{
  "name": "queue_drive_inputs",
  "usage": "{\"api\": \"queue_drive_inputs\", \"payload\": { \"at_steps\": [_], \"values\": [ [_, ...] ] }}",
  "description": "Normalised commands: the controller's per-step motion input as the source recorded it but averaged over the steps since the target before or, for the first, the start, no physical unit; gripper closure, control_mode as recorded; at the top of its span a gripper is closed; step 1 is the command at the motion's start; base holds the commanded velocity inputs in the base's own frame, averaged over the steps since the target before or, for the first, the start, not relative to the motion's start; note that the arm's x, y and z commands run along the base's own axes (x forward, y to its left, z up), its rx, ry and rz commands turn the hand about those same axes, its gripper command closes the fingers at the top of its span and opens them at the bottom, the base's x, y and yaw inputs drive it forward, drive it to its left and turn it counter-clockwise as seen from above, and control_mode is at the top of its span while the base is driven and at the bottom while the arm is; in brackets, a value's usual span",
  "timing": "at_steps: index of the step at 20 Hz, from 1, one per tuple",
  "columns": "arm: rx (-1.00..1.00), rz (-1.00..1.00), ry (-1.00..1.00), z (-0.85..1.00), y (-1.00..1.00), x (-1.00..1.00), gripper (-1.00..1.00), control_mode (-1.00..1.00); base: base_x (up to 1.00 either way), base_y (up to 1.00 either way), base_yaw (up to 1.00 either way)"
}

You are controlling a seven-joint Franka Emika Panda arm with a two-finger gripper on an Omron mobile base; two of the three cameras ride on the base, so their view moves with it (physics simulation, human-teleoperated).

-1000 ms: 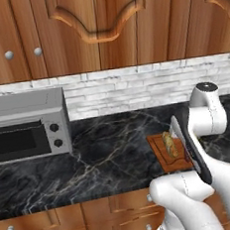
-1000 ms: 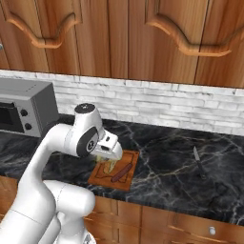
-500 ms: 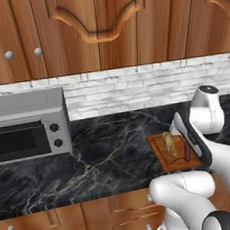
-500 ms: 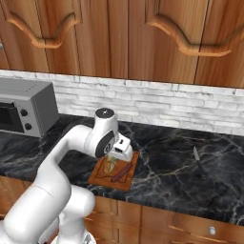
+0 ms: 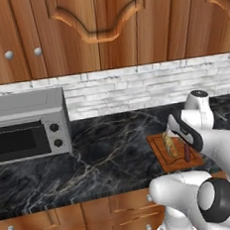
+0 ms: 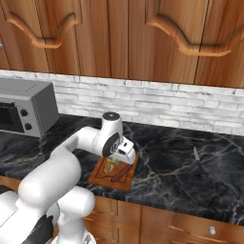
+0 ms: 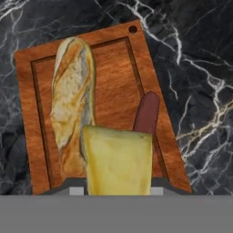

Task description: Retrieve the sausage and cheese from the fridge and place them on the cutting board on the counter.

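Cheese [image 7: 119, 160] hangs pinched between the fingers just above the cutting board [image 7: 116, 68], where the sausage [image 7: 146, 113] and a bread loaf [image 7: 73, 100] already lie; released off-centre, it could roll onto the sausage.

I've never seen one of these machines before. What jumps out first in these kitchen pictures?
The big white robot arm bends over a reddish-brown cutting board on the black marble counter. In the hand view a yellow block of cheese sits right in front of the camera, above the board, where a baguette and a dark red sausage already lie. A grey toaster oven stands at the left, and a knife lies off to the right.
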Motion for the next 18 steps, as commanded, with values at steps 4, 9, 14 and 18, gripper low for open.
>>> {"api": "queue_drive_inputs", "payload": {
  "at_steps": [4,9,14,18],
  "values": [
    [0.00,-0.12,0.02,-0.35,0.00,0.15,1.00,-1.00,0.00,0.00,0.00],
    [0.00,-0.10,0.00,-0.26,0.03,0.12,1.00,-1.00,0.00,0.00,0.00],
    [0.00,-0.06,0.01,-0.21,0.02,0.20,1.00,-1.00,0.00,0.00,0.00],
    [0.00,-0.01,0.08,-0.22,0.00,0.24,1.00,-1.00,0.00,0.00,0.00]
  ]
}}
